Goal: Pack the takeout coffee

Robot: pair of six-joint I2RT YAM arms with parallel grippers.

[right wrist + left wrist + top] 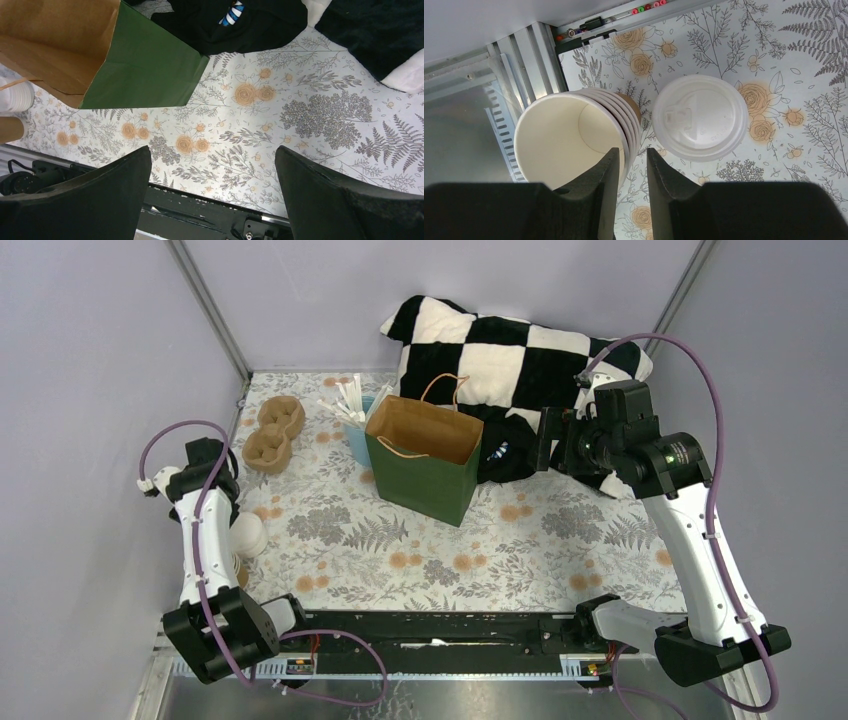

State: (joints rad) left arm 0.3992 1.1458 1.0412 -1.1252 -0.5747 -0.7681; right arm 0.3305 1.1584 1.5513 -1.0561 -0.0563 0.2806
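A stack of round off-white lids stands at the left of the table; the left wrist view shows it from above. My left gripper (222,480) hovers above it and the cup stack. In its own view the gripper (633,155) is nearly shut, with a narrow gap and nothing in it. The green paper bag (425,470) stands open at the table's middle and shows in the right wrist view (145,70). My right gripper (545,440) is held high to the bag's right, wide open and empty (212,160).
A stack of lidless paper cups (569,140) stands touching-close to the left of the lids. Brown pulp carriers (272,435) lie at the back left. A blue cup of stirrers (355,430) stands behind the bag. A checkered pillow (500,350) and black cloth (510,455) lie at the back.
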